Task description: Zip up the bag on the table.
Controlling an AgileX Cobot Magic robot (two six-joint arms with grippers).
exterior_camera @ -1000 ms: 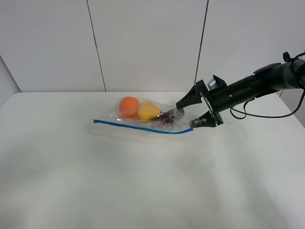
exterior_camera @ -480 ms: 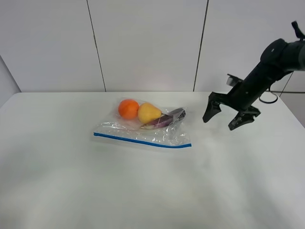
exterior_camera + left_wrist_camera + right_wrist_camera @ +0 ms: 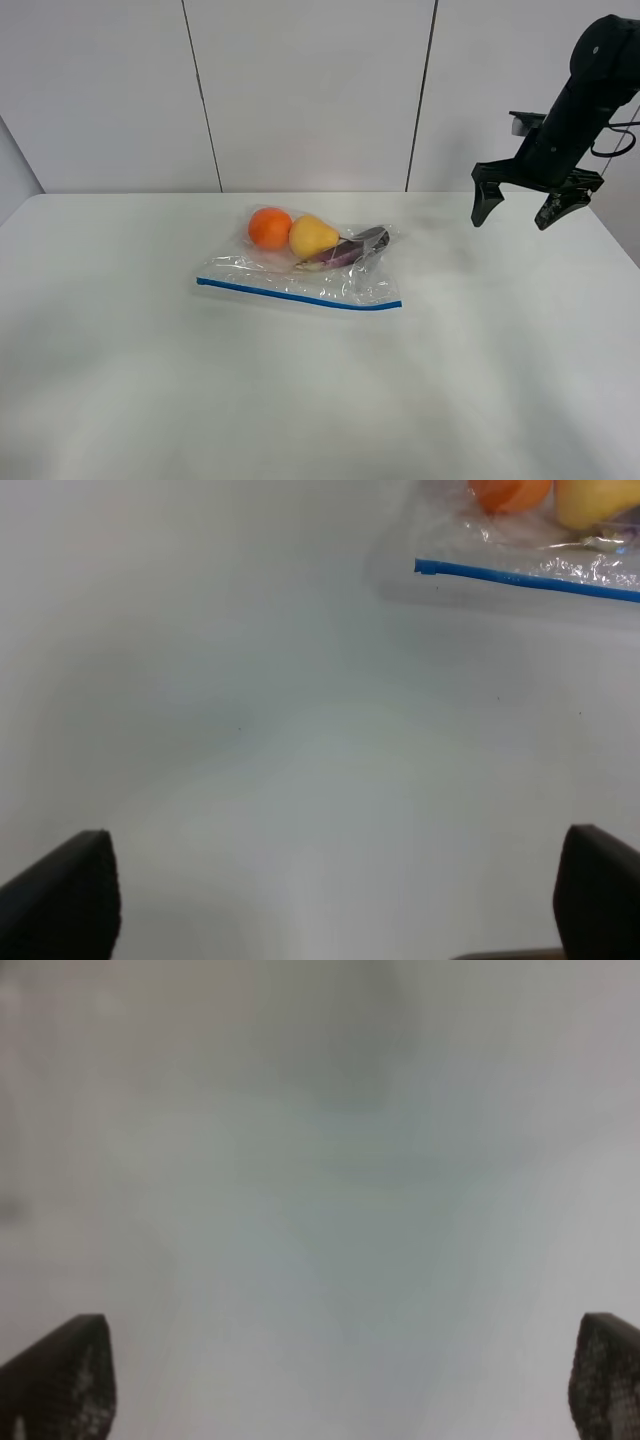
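The right gripper (image 3: pixel 516 209) hung in the air above the table's (image 3: pixel 320 400) far right part, at about two o'clock from the table's centre. Its two dark fingers (image 3: pixel 483 203) were spread wide, pointing down, with nothing between them. Its wrist view showed only blurred white surface between the parted fingertips (image 3: pixel 60 1375). The left gripper (image 3: pixel 330 910) also stood wide and empty over bare table, with its arm out of the high view.

The bag (image 3: pixel 305 265) lay flat near the table's centre, well apart from the right gripper, at about nine o'clock from it. Its blue zipper strip (image 3: pixel 298 295) ran along the near edge. Through the clear plastic showed an orange (image 3: pixel 270 227), a yellow pear (image 3: pixel 312 236) and a purple eggplant (image 3: pixel 352 248), side by side.
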